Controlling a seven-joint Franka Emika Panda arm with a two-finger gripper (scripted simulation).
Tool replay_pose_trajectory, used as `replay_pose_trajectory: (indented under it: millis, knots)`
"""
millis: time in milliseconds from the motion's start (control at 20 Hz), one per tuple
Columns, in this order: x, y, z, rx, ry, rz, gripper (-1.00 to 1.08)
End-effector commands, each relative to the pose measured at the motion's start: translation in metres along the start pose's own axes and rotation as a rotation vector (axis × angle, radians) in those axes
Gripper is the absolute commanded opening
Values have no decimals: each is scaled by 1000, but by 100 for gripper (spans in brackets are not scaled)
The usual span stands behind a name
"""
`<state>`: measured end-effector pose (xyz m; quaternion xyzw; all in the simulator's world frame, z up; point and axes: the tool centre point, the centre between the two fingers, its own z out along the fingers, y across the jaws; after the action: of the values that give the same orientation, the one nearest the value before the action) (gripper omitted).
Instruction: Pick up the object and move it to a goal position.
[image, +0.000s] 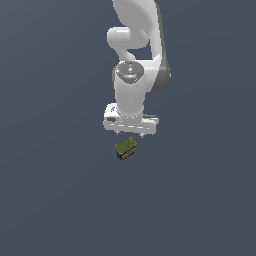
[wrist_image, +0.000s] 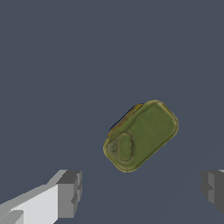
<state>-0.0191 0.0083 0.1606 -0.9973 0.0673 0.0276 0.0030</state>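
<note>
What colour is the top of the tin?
Olive-green with a yellowish rim on the tin, clearest in the wrist view.

There's a small tin can (image: 126, 148) sitting flat on the dark grey-blue bench (image: 55, 200), lid side up. It's a rounded rectangle in outline, with an olive-green, slightly yellowish top (wrist_image: 142, 134) edged by a paler yellow rim. Near one end of the top there's a raised oval outline with a small ring inside it, like a pull tab. The sides are dark blue with a yellow-orange label, showing as a thin strip along one long edge in the wrist view. It lies askew, its long axis running diagonally in both views. It sits alone on the surface, nothing touching it, roughly mid-scene in the exterior view.
</note>
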Motion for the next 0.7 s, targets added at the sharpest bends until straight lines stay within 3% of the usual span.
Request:
replay_pose_trajectory:
  millis: [0,650]
  knots:
    - [1,1,3,1,3,50,100]
    - [7,7,27,10,24,409,100]
